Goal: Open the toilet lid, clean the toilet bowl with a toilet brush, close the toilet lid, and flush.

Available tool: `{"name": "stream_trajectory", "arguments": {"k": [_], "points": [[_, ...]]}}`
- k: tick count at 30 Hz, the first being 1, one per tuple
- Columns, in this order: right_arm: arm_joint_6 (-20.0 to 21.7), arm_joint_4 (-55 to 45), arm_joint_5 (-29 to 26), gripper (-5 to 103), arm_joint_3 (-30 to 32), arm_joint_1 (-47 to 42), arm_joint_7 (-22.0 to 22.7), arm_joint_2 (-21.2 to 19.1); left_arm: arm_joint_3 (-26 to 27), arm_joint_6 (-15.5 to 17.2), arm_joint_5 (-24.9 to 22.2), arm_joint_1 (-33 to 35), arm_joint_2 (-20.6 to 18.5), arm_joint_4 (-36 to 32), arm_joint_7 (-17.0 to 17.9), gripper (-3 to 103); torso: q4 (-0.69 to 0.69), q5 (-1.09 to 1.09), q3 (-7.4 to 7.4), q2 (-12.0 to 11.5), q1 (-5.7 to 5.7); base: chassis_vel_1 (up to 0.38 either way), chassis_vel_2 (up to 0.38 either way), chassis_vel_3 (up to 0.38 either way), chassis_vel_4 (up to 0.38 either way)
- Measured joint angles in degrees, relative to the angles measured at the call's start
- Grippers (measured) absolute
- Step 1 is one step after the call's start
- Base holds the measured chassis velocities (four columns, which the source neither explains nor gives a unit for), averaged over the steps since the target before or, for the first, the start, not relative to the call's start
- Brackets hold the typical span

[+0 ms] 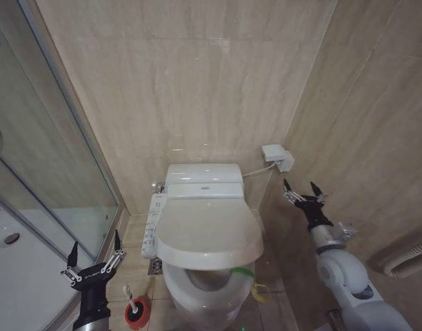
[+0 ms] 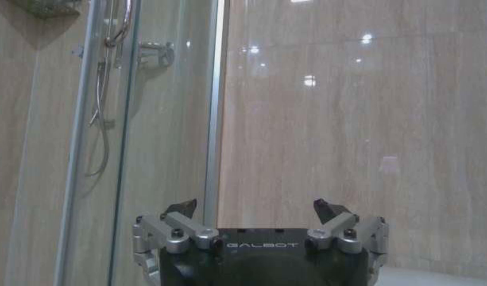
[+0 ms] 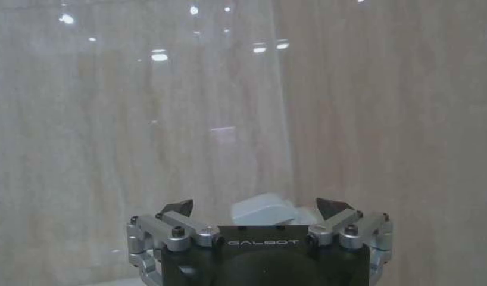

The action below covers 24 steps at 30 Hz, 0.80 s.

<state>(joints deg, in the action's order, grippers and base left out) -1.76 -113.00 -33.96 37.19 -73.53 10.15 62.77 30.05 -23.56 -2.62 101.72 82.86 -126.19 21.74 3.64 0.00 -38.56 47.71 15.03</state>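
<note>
The white toilet stands against the tiled back wall. Its glossy toilet lid [image 1: 209,231] looks partly raised at the front, and beneath it the seat ring and the toilet bowl [image 1: 201,284] show. On the floor left of the bowl, the toilet brush [image 1: 130,298] stands by its thin white handle in a round red holder [image 1: 136,314]. My left gripper [image 1: 95,252] is open, pointing up, left of the toilet and above the holder. My right gripper [image 1: 302,189] is open in the air to the right of the tank. Both wrist views show open fingers: the left gripper [image 2: 259,210] and the right gripper [image 3: 255,208].
A glass shower enclosure [image 1: 52,172] and white shower tray [image 1: 18,276] close off the left. A long white control panel [image 1: 151,224] runs along the toilet's left side. A white box [image 1: 278,157] sits on the wall, beyond the right gripper. Green and yellow items [image 1: 259,291] lie right of the bowl.
</note>
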Motion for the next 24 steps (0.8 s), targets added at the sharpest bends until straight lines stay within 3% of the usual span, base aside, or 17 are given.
{"name": "stream_trajectory", "arguments": {"k": [7,24], "points": [[-1.34,-3.12,3.5,100,0.78,-5.21,-0.03,2.01,0.0,0.0,0.0,0.0,0.0,0.0,0.0,99,0.01,0.0,0.0,0.0,0.0,0.0,0.0,0.0,0.0],[-2.67,-10.81,3.67,100,0.11,-11.18,-1.86,5.31,0.0,0.0,0.0,0.0,0.0,0.0,0.0,99,0.0,0.0,0.0,-0.01,0.0,0.0,0.0,0.0,0.0]]}}
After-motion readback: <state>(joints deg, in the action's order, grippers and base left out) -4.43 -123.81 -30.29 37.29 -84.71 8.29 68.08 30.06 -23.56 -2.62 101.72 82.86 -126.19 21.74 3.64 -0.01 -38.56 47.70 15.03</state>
